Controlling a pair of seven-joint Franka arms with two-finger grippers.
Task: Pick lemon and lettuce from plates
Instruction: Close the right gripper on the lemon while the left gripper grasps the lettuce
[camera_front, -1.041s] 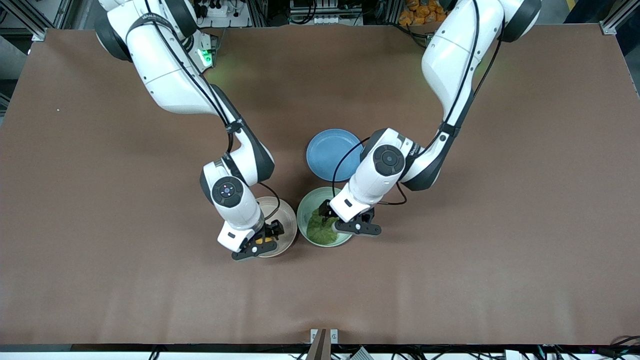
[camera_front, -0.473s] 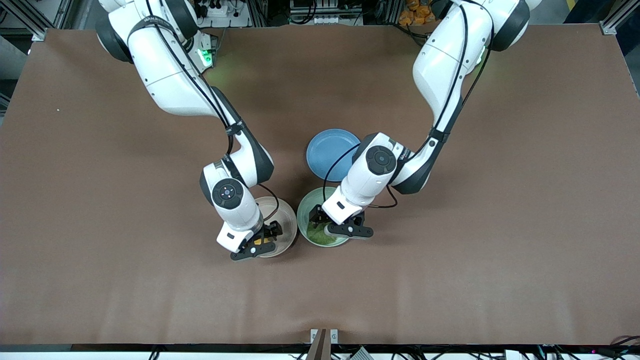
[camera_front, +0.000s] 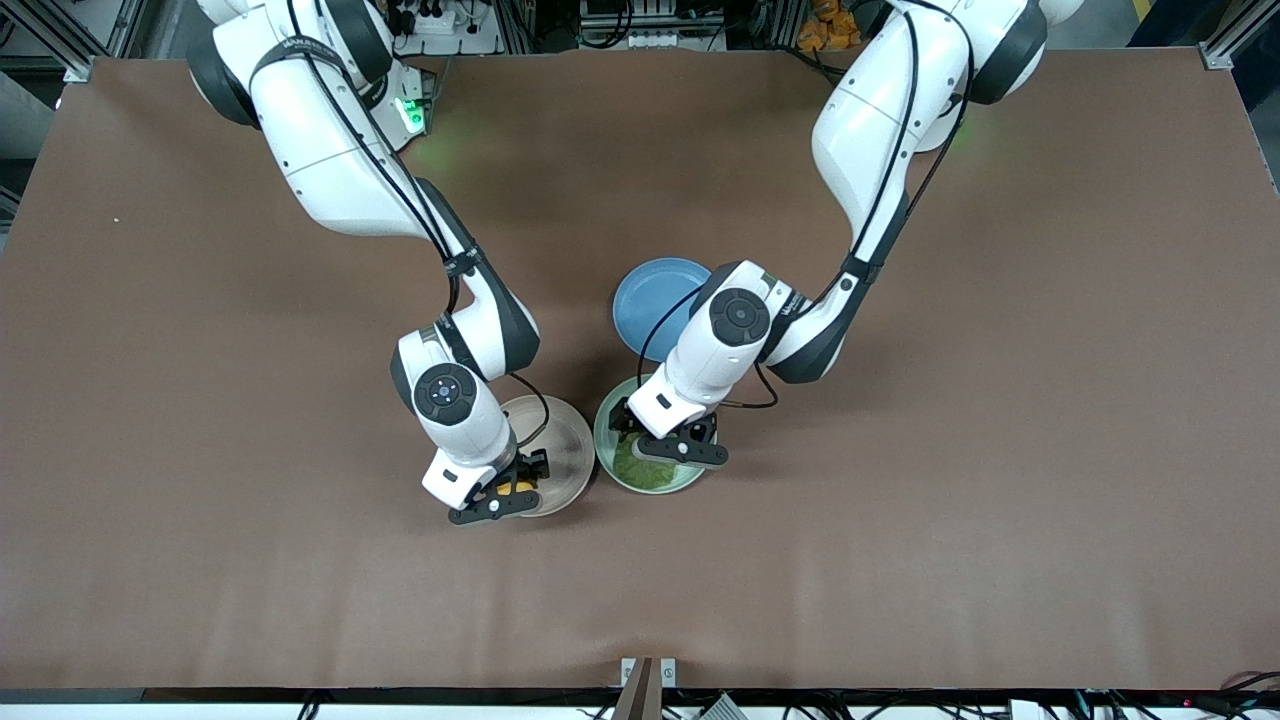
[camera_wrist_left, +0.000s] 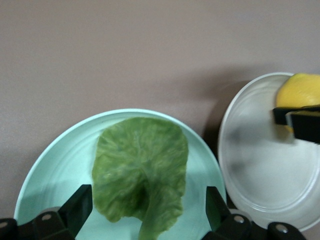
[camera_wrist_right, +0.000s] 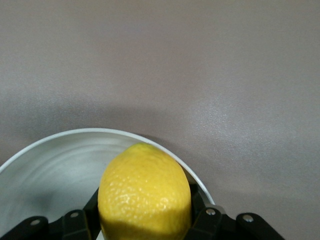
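The yellow lemon (camera_wrist_right: 145, 192) sits at the edge of the pale beige plate (camera_front: 566, 442), with my right gripper (camera_wrist_right: 145, 212) shut on it, one finger pressed against each side. In the front view only a sliver of the lemon (camera_front: 517, 489) shows under the right gripper (camera_front: 503, 494). The crinkled green lettuce (camera_wrist_left: 140, 170) lies flat on the mint green plate (camera_wrist_left: 57, 147), beside the beige plate (camera_wrist_left: 260, 170). My left gripper (camera_wrist_left: 147, 212) hangs low over the leaf, open, its fingers (camera_wrist_left: 79, 206) wide on either side of the stem end. The leaf (camera_front: 640, 472) is partly hidden under the left gripper (camera_front: 657, 447).
An empty blue plate (camera_front: 645, 290) lies farther from the front camera than the mint plate (camera_front: 603, 440), partly under the left arm. The two task plates almost touch. Bare brown tabletop (camera_front: 900, 560) surrounds them.
My right gripper has shut on the lemon. My left gripper has shifted toward the right arm's end and come down over the lettuce, still open.
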